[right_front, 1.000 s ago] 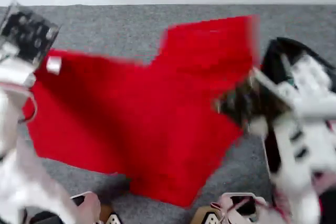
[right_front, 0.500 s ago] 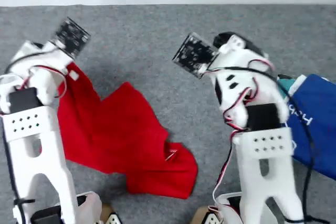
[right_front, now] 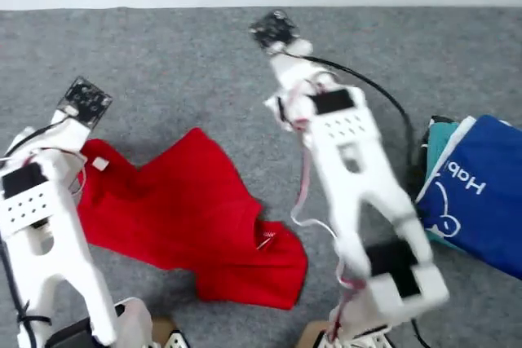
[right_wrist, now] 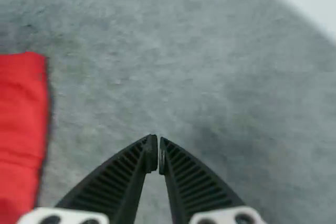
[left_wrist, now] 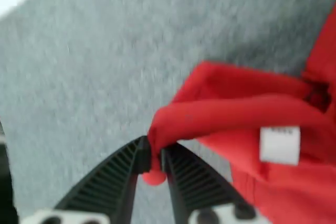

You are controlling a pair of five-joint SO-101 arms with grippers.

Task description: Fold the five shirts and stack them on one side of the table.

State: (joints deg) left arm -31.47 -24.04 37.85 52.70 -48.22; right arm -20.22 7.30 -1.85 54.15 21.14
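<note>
A red shirt (right_front: 192, 218) lies crumpled on the grey table (right_front: 163, 55) at the front left, its white label (right_front: 100, 164) near the left arm. My left gripper (left_wrist: 153, 157) is shut on a rolled fold of that red shirt (left_wrist: 231, 111), close to the white label (left_wrist: 280, 144). Past the table's middle, my right gripper (right_wrist: 157, 156) hangs shut over bare grey cloth with nothing between its fingers, and the red shirt's edge (right_wrist: 21, 129) lies off to its side. The right arm (right_front: 342, 152) stretches from the front toward the back middle.
A folded blue shirt (right_front: 477, 193) with white print tops a stack at the right edge, over a teal one (right_front: 432, 148) and a dark one. The arm bases stand along the table's front edge.
The red shirt, spread wide a second ago, has collapsed into a crumpled heap. The right arm swung from the right side toward the back middle. The left arm drew back and lower.
</note>
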